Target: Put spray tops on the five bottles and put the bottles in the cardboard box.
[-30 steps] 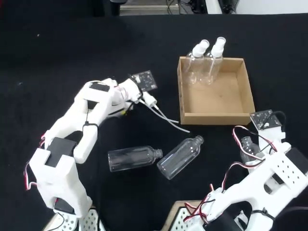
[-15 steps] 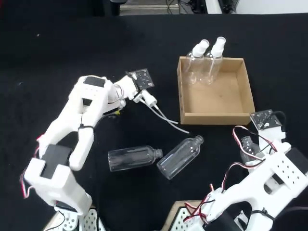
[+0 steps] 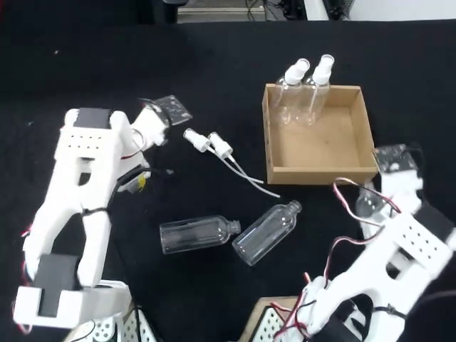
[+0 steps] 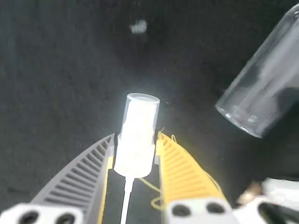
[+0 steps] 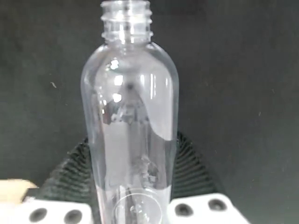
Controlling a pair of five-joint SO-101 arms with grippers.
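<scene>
Since my left gripper [image 4: 135, 140] is closed on a top [image 4: 138, 123] only at its collar, with the thin tube running back between the jaws, I judge that the top could tilt or slide if the tube snags. My right gripper [image 5: 131, 170] clamps an open bottle [image 5: 131, 107] low on its slick body, just off the near corner of the box [image 3: 320, 174]. Pressing a top onto its neck could twist it or push it through my grip. The two grippers are well apart, and between them on the table [image 3: 85, 43] lie two loose tops [image 3: 199, 140] and two bare bottles [image 3: 196, 235]. A low crossing could sweep those tops or set the round bottles rolling. Two capped bottles [image 3: 317, 92] lean at the box's far wall, and a careless drop could knock them.
</scene>
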